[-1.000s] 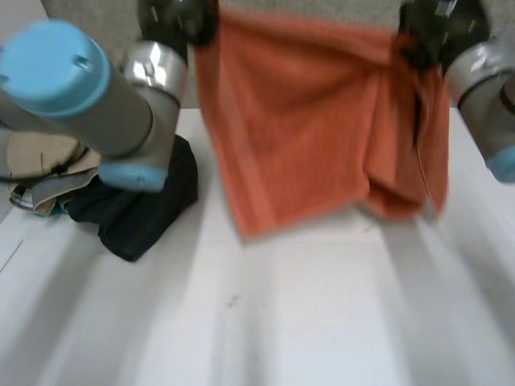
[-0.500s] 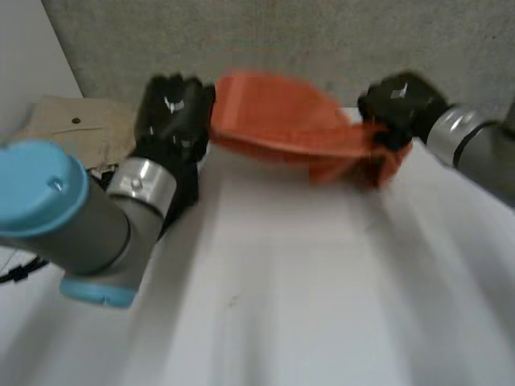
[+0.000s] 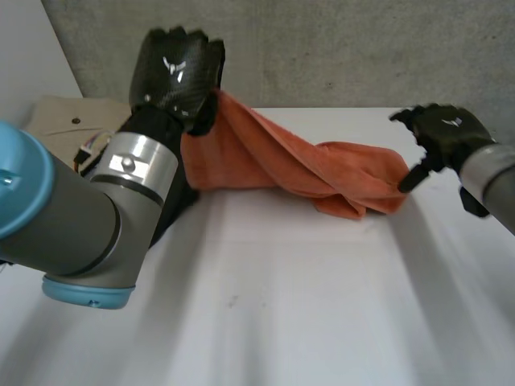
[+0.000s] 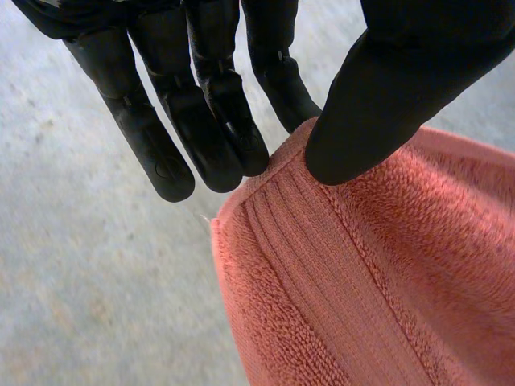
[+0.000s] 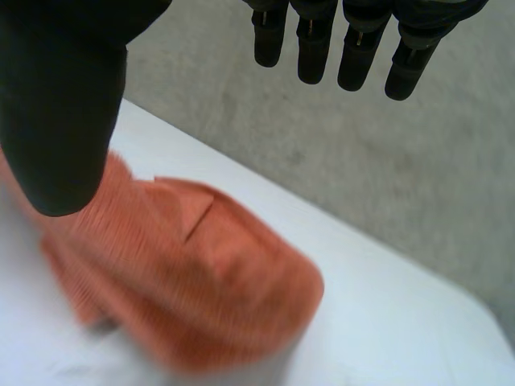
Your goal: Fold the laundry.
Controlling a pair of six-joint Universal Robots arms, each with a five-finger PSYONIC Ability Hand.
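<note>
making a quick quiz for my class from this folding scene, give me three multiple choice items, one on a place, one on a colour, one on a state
1. Where does the towel's bunched end lie?
A on the table
B on a chair
C in a basket

2. What colour is the towel?
A blue
B orange
C white

3. Which hand holds the towel?
A left only
B right only
C both

Answers:
1 A, the bunched end rests on the white table by the right hand.
2 B, it is orange in every view.
3 A, the left hand pinches the towel's edge between thumb and fingers, while the right hand's fingers are straight and spread.
</note>
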